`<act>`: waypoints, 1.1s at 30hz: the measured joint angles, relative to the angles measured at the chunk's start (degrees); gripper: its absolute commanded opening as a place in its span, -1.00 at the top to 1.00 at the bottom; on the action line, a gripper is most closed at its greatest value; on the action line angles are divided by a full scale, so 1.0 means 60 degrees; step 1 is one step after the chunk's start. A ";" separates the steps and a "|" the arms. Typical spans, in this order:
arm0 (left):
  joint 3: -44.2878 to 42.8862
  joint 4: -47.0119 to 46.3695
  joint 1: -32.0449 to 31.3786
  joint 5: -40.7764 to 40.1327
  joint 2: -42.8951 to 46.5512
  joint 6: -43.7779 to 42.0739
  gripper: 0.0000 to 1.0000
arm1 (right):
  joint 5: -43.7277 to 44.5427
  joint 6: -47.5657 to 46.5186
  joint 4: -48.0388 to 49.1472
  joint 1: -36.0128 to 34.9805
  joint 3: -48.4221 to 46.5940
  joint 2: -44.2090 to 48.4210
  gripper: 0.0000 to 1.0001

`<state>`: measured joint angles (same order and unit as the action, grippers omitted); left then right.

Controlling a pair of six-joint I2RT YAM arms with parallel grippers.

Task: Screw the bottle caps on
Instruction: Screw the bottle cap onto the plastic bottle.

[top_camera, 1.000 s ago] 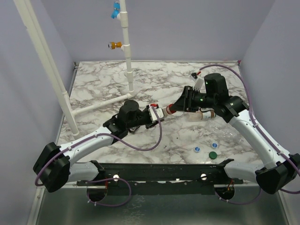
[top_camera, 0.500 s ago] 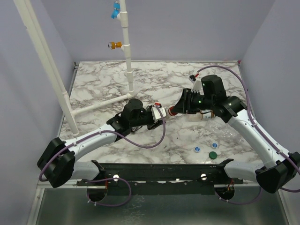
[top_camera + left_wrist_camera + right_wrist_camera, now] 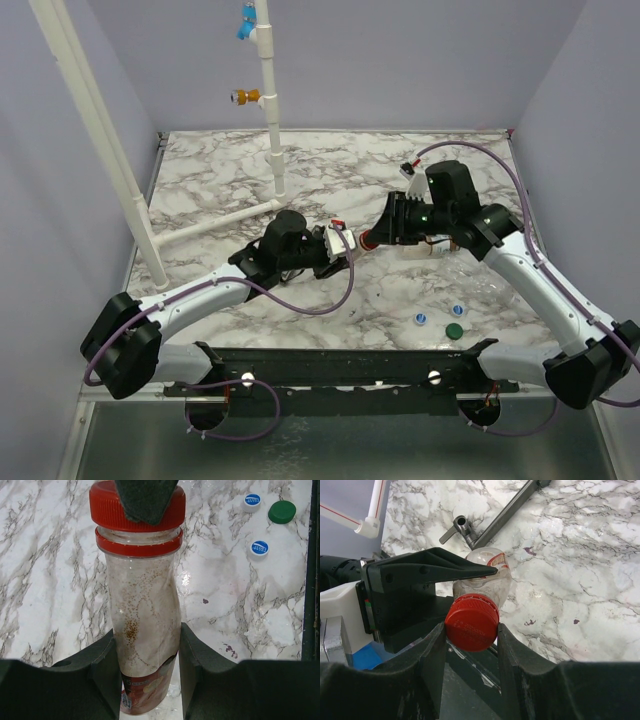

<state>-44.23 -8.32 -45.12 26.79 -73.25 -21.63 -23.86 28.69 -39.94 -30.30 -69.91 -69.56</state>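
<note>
Bottle in left end effector, cap in right end effector

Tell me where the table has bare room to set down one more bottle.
Bare marble lies at the back, between the upright white pipe and the right arm, and in front, between the left arm and the white-and-blue caps. The near right is crowded: those caps, a green cap and clear bottles beside the right arm.
</note>
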 measured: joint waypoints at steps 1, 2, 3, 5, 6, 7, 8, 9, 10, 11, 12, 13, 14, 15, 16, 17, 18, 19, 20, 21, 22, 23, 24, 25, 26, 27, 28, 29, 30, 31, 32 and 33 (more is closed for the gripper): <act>0.0000 0.0022 0.0000 -0.0011 0.0000 0.0015 1.00 | 0.0000 0.0033 -0.0004 0.0000 0.0000 -0.0029 0.52; 0.0000 0.0055 0.0000 -0.0044 0.0004 0.0036 1.00 | 0.0000 0.0069 -0.0011 0.0000 0.0000 -0.0069 0.52; 0.0000 0.0076 0.0000 -0.0098 0.0004 0.0076 1.00 | 0.0007 0.0149 -0.0011 0.0000 0.0000 -0.0117 0.53; 0.0004 0.0124 0.0000 -0.0273 0.0004 0.0189 1.00 | 0.0029 0.0346 0.0007 0.0007 0.0000 -0.0215 0.53; 0.0015 0.0109 -0.0004 -0.0350 0.0004 0.0229 1.00 | 0.0066 0.0477 0.0025 0.0007 0.0004 -0.0240 0.53; 0.0036 0.0044 -0.0026 -0.0481 0.0004 0.0284 1.00 | 0.0120 0.0583 0.0051 0.0007 0.0000 -0.0259 0.53; 0.0080 -0.0058 -0.0073 -0.0681 0.0004 0.0346 1.00 | 0.0193 0.0710 0.0084 0.0007 0.0000 -0.0280 0.53; 0.0106 -0.0117 -0.0109 -0.0801 0.0004 0.0375 1.00 | 0.0270 0.0845 0.0095 0.0007 0.0000 -0.0302 0.53; 0.0135 -0.0189 -0.0171 -0.1016 0.0000 0.0401 1.00 | 0.0350 0.0965 0.0098 0.0007 0.0000 -0.0331 0.52; 0.0168 -0.0244 -0.0215 -0.1173 0.0000 0.0412 1.00 | 0.0408 0.1100 0.0113 0.0007 -0.0007 -0.0368 0.53; 0.0200 -0.0306 -0.0288 -0.1424 -0.0004 0.0408 1.00 | 0.0455 0.1246 0.0142 0.0007 -0.0011 -0.0419 0.53; 0.0219 -0.0339 -0.0317 -0.1566 -0.0011 0.0408 1.00 | 0.0484 0.1337 0.0157 0.0011 -0.0018 -0.0474 0.53; 0.0262 -0.0404 -0.0390 -0.1807 -0.0018 0.0382 1.00 | 0.0503 0.1472 0.0178 0.0022 -0.0018 -0.0525 0.53; 0.0295 -0.0470 -0.0437 -0.2138 -0.0029 0.0350 1.00 | 0.0503 0.1570 0.0189 0.0036 -0.0018 -0.0572 0.53; 0.0295 -0.0470 -0.0437 -0.2138 -0.0029 0.0350 1.00 | 0.0506 0.1679 0.0204 0.0058 -0.0022 -0.0616 0.52; 0.0342 -0.0594 -0.0543 -0.2361 -0.0076 0.0299 1.00 | 0.0510 0.1767 0.0204 0.0073 -0.0029 -0.0656 0.53; 0.0361 -0.0681 -0.0594 -0.2546 -0.0109 0.0259 1.00 | 0.0550 0.1854 0.0211 0.0080 -0.0047 -0.0685 0.53; 0.0379 -0.0787 -0.0652 -0.2743 -0.0146 0.0200 1.00 | 0.0616 0.1963 0.0208 0.0087 -0.0066 -0.0714 0.53; 0.0393 -0.0900 -0.0718 -0.2976 -0.0186 0.0160 1.00 | 0.0674 0.2062 0.0200 0.0098 -0.0095 -0.0732 0.52; 0.0397 -0.0984 -0.0758 -0.3107 -0.0211 0.0135 1.00 | 0.0736 0.2167 0.0197 0.0109 -0.0131 -0.0747 0.53; 0.0408 -0.1126 -0.0823 -0.3333 -0.0255 0.0120 1.00 | 0.0801 0.2273 0.0208 0.0117 -0.0153 -0.0754 0.53; 0.0415 -0.1249 -0.0882 -0.3534 -0.0291 0.0095 1.00 | 0.0863 0.2401 0.0215 0.0124 -0.0175 -0.0761 0.53; 0.0419 -0.1362 -0.0943 -0.3752 -0.0335 0.0058 1.00 | 0.0925 0.2517 0.0229 0.0127 -0.0178 -0.0765 0.53; 0.0423 -0.1439 -0.0994 -0.3901 -0.0372 0.0033 1.00 | 0.0980 0.2659 0.0240 0.0135 -0.0178 -0.0772 0.53; 0.0423 -0.1519 -0.1064 -0.4124 -0.0423 -0.0033 1.00 | 0.1045 0.2790 0.0248 0.0135 -0.0178 -0.0787 0.53; 0.0426 -0.1603 -0.1140 -0.4342 -0.0492 -0.0080 1.00 | 0.1100 0.2918 0.0255 0.0138 -0.0178 -0.0812 0.53; 0.0430 -0.1683 -0.1213 -0.4561 -0.0565 -0.0127 1.00 | 0.1133 0.3016 0.0255 0.0153 -0.0178 -0.0845 0.53; 0.0430 -0.1749 -0.1268 -0.4739 -0.0630 -0.0164 1.00 | 0.1166 0.3177 0.0251 0.0175 -0.0182 -0.0892 0.53; 0.0430 -0.1821 -0.1326 -0.4943 -0.0703 -0.0208 1.00 | 0.1191 0.3275 0.0251 0.0186 -0.0182 -0.0933 0.53; 0.0430 -0.1854 -0.1355 -0.5060 -0.0747 -0.0229 1.00 | 0.1220 0.3395 0.0244 0.0193 -0.0200 -0.0987 0.53; 0.0430 -0.1894 -0.1384 -0.5206 -0.0798 -0.0251 1.00 | 0.1253 0.3497 0.0240 0.0197 -0.0222 -0.1049 0.53; 0.0430 -0.1945 -0.1410 -0.5337 -0.0838 -0.0259 1.00 | 0.1286 0.3592 0.0222 0.0197 -0.0277 -0.1118 0.53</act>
<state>-41.65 -19.99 -53.58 -5.23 -78.28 -23.18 -16.14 50.24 -38.61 -29.12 -71.57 -76.27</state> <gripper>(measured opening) 0.412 0.416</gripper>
